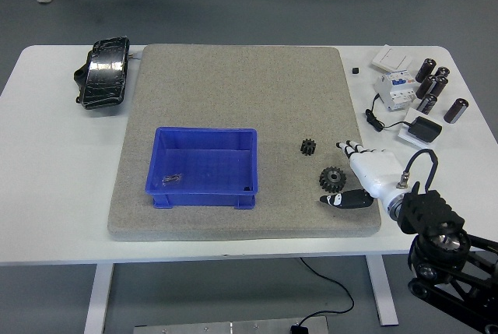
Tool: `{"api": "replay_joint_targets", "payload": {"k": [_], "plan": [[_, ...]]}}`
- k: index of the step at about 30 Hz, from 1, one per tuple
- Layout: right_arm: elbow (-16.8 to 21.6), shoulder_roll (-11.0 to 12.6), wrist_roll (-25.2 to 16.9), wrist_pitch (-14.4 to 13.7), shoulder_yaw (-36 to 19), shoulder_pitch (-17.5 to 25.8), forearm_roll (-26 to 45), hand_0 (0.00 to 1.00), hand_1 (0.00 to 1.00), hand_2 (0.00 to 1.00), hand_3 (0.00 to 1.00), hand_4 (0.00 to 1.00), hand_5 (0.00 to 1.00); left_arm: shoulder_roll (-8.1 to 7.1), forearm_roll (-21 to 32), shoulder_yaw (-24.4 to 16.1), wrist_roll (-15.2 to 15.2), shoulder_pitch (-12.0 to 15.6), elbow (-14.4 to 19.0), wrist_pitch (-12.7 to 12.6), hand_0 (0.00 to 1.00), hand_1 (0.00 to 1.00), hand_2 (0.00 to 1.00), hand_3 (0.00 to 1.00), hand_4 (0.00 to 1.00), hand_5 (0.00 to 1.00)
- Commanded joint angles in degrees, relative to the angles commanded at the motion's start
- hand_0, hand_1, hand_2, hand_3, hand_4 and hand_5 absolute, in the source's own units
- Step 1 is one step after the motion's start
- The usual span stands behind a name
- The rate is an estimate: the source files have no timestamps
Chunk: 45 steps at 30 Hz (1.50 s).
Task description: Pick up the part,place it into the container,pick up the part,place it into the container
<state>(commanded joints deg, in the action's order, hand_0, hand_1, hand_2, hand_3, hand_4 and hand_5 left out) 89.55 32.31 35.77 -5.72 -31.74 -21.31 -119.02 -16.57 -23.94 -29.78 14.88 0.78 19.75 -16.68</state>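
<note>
Larger gear (333, 178) sits just beside the right robot hand (366, 174), fingers spread, holding nothing.

No legible text, labels, brands or numbers anywhere on the table (54, 194) or its items.

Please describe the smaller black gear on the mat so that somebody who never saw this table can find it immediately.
Start at the grey felt mat covering the middle of the white table, then find the blue bin on it. Right of the bin lie two black gears; the small gear is the farther one, lying alone, while the larger gear sits beside the robot hand.
</note>
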Motion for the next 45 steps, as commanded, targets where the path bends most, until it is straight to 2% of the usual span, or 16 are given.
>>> {"api": "replay_joint_targets", "payload": {"k": [3, 4, 9, 10, 15, 16, 21, 22, 27, 28, 33, 34, 39, 40, 45], "plan": [[-0.97, -0.2, -0.48, -0.38, 0.67, -0.57, 0.61, 0.519, 0.719, 0.954, 0.998, 0.955, 0.672, -0.01, -0.05, -0.03, 0.03, 0.01, 0.03, -0.03, 0.677, 0.669, 0.6, 0.563, 0.498, 0.447], [-1.38, -0.3, -0.74, -0.67, 1.07, -0.9, 0.89, 0.465, 0.637, 0.803, 0.933, 0.777, 0.532, -0.01, -0.1, -0.05, 0.07, 0.04, 0.05, -0.05, 0.677, 0.669, 0.6, 0.562, 0.497, 0.448], [-2.69, -0.97, -1.41, -1.91, 2.28, -1.81, 1.12, 0.465, 0.637, 0.803, 0.933, 0.777, 0.532, 0.02, -0.07, 0.0, 0.06, 0.05, 0.03, -0.05, 0.677, 0.669, 0.6, 0.562, 0.497, 0.448], [-2.81, -1.03, -1.49, -2.1, 2.36, -1.85, 1.09, 0.405, 0.532, 0.709, 0.751, 0.679, 0.488, 0.03, 0.0, 0.05, 0.02, 0.05, 0.02, -0.04, 0.677, 0.668, 0.599, 0.562, 0.493, 0.446], [-2.83, -1.0, -1.95, -3.3, 2.75, -2.0, 0.66, 0.405, 0.532, 0.709, 0.751, 0.679, 0.488, 0.08, 0.07, 0.12, 0.02, 0.1, 0.01, -0.04, 0.677, 0.668, 0.599, 0.562, 0.493, 0.446], [-2.82, -0.99, -2.06, -3.51, 2.83, -2.02, 0.59, 0.359, 0.478, 0.627, 0.694, 0.615, 0.441, 0.08, 0.07, 0.12, 0.02, 0.11, 0.02, -0.04, 0.677, 0.669, 0.599, 0.561, 0.492, 0.446], [-3.06, -0.95, -2.45, -3.8, 3.57, -1.94, 0.37, 0.359, 0.478, 0.627, 0.694, 0.615, 0.441, 0.06, 0.24, 0.2, -0.09, 0.12, 0.0, -0.02, 0.677, 0.669, 0.599, 0.561, 0.492, 0.446], [-3.15, -0.94, -2.53, -3.8, 3.8, -1.91, 0.41, 0.344, 0.459, 0.578, 0.683, 0.59, 0.417, 0.06, 0.28, 0.22, -0.1, 0.13, 0.0, -0.02, 0.677, 0.669, 0.599, 0.561, 0.49, 0.448], [-3.35, -0.86, -2.93, -3.92, 4.85, -1.82, 0.61, 0.344, 0.459, 0.578, 0.683, 0.59, 0.417, -0.01, 0.49, 0.23, -0.2, 0.18, 0.0, -0.08, 0.677, 0.669, 0.599, 0.561, 0.49, 0.448], [-3.32, -0.84, -3.05, -4.01, 4.96, -1.82, 0.63, 0.313, 0.451, 0.492, 0.679, 0.428, 0.209, -0.02, 0.5, 0.22, -0.22, 0.18, 0.0, -0.09, 0.678, 0.669, 0.599, 0.56, 0.487, 0.448], [-3.0, -0.66, -3.98, -5.28, 5.21, -1.92, 0.18, 0.313, 0.451, 0.492, 0.679, 0.428, 0.209, 0.0, 0.47, 0.13, -0.29, 0.17, -0.02, -0.12, 0.678, 0.669, 0.599, 0.56, 0.487, 0.448], [-2.9, -0.6, -4.16, -5.62, 5.21, -1.93, 0.07, 0.311, 0.365, 0.315, 0.471, 0.301, 0.021, 0.01, 0.46, 0.11, -0.29, 0.18, -0.01, -0.13, 0.678, 0.669, 0.599, 0.562, 0.484, 0.446], [-2.39, -0.27, -5.18, -7.63, 4.99, -2.0, 0.24, 0.311, 0.365, 0.315, 0.471, 0.301, 0.021, -0.01, 0.25, -0.08, -0.23, 0.25, 0.01, -0.21, 0.678, 0.669, 0.599, 0.562, 0.484, 0.446], [-2.4, -0.24, -5.33, -8.03, 4.98, -2.02, 0.29, 0.301, 0.345, 0.304, 0.441, 0.227, 0.002, -0.03, 0.25, -0.1, -0.25, 0.27, 0.01, -0.23, 0.678, 0.669, 0.6, 0.562, 0.484, 0.446], [-2.53, -0.11, -6.05, -9.95, 5.03, -2.2, 0.35, 0.301, 0.345, 0.304, 0.441, 0.227, 0.002, 0.01, 0.31, -0.1, -0.36, 0.3, -0.03, -0.29, 0.678, 0.669, 0.6, 0.562, 0.484, 0.446]]}}
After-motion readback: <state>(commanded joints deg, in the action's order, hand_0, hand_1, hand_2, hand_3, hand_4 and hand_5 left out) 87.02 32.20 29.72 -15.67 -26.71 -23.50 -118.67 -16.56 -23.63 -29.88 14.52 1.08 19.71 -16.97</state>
